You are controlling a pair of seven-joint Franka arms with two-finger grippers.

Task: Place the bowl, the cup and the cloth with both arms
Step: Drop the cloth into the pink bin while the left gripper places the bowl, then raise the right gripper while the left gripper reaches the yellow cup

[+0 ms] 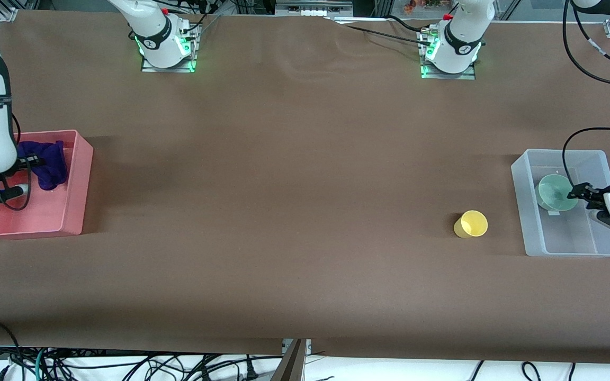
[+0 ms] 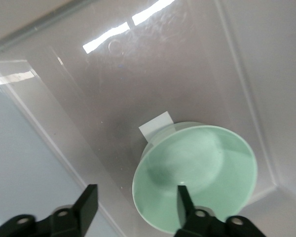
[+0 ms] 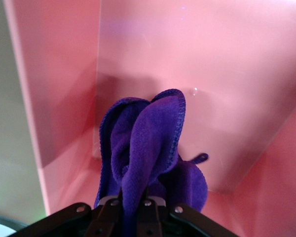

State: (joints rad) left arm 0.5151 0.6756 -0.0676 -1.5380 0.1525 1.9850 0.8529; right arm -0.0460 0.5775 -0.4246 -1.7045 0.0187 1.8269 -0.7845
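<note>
The mint-green bowl [image 1: 553, 191] is in the clear bin [image 1: 520, 203] at the left arm's end of the table and looks tilted. My left gripper [image 1: 575, 194] is open at the bowl's rim. In the left wrist view [image 2: 135, 190] one finger is inside the bowl [image 2: 202, 163] and the other is outside it. My right gripper [image 1: 32, 160] is shut on the purple cloth [image 1: 51, 168] and holds it inside the pink bin [image 1: 80, 182]. The right wrist view shows the cloth [image 3: 148, 133] pinched between the fingers [image 3: 133, 205]. The yellow cup [image 1: 471, 224] stands on the table beside the clear bin.
The pink bin's floor and walls [image 3: 212, 74] surround the cloth. A white label [image 2: 155, 124] lies on the clear bin's floor [image 2: 138, 69] beside the bowl. The two arm bases with green lights [image 1: 167, 45] [image 1: 450, 50] stand along the table's edge farthest from the front camera.
</note>
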